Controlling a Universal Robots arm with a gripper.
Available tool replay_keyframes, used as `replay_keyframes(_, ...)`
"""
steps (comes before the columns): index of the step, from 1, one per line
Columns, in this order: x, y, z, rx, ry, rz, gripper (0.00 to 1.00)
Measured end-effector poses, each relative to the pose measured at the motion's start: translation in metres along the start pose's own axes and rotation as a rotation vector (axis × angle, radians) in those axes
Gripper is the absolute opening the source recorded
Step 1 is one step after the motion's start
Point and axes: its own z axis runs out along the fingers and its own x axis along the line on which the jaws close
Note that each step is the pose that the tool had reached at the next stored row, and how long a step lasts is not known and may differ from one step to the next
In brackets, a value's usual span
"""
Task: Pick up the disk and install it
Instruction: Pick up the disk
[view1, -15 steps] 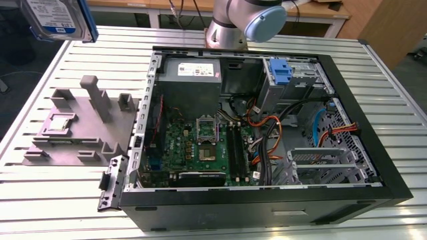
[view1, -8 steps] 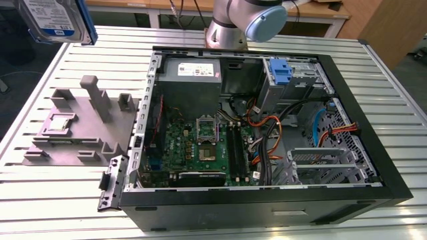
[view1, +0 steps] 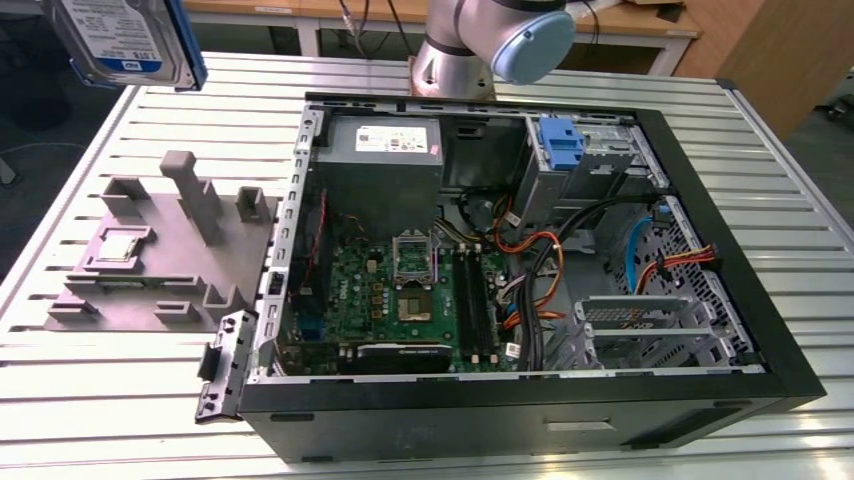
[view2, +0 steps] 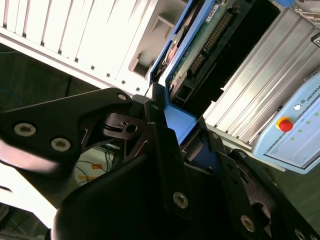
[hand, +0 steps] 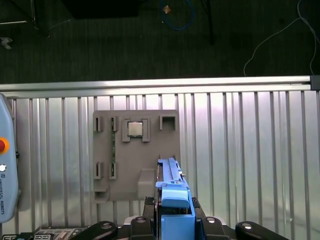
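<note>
The black gripper (view2: 165, 117) pinches the silver-grey rectangular hard disk (view1: 127, 40) by its blue plastic frame (hand: 172, 200), so carrying it well should mean a firm, untilted hold, clear of the open black computer case (view1: 534, 420).

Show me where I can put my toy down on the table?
The slatted metal table is bare between the grey plastic fixture block and its near edge, and at the exterior view's right of the open black computer case. Coloured cables crowd the case inside.
</note>
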Motion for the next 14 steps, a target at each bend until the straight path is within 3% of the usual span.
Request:
replay_keyframes(7, 0.0004, -0.0061, -0.0001, -0.0001, 0.0001, 0.0, 0.36)
replay_keyframes(14, 0.0072, -0.0089, -0.0002, 0.0, 0.0, 0.0, 0.36)
